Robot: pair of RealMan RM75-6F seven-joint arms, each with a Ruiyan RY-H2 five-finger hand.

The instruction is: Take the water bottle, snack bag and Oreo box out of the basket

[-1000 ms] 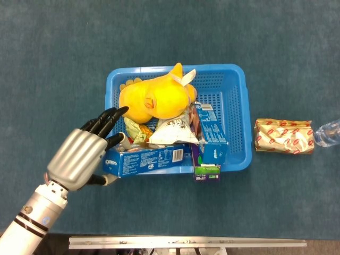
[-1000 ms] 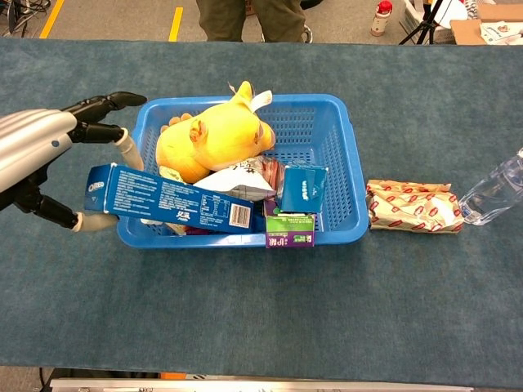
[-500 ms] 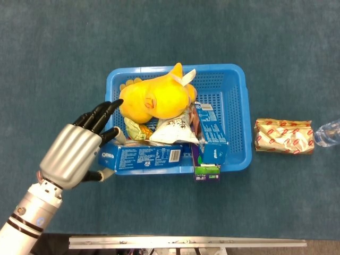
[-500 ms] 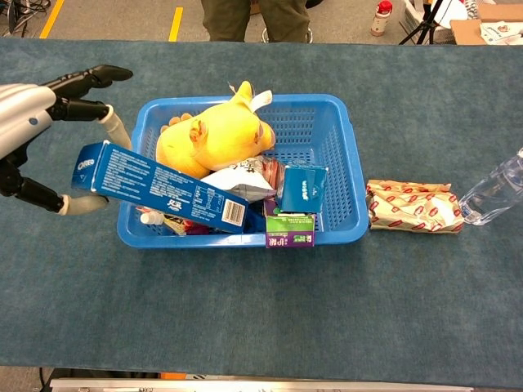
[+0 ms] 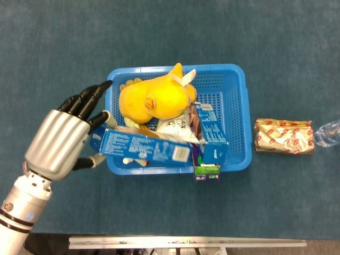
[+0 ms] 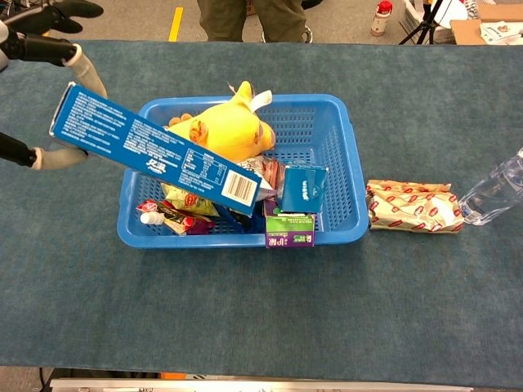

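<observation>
My left hand [image 5: 58,141] gripped one Oreo box [image 5: 141,149] over the basket [image 5: 239,106]; one snack bag [image 5: 283,136] and one water bottle [image 5: 328,132] lay right.

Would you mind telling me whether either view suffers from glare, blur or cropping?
Head view: even light, sharp, soft sheen on the left hand; water bottle cut by the right edge. Chest view: Oreo box crisp, left hand cropped at the corner.

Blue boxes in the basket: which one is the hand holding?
The long Oreo box, lifted and tilted, gripped at its end by the left hand. The small blue carton stands untouched.
</observation>
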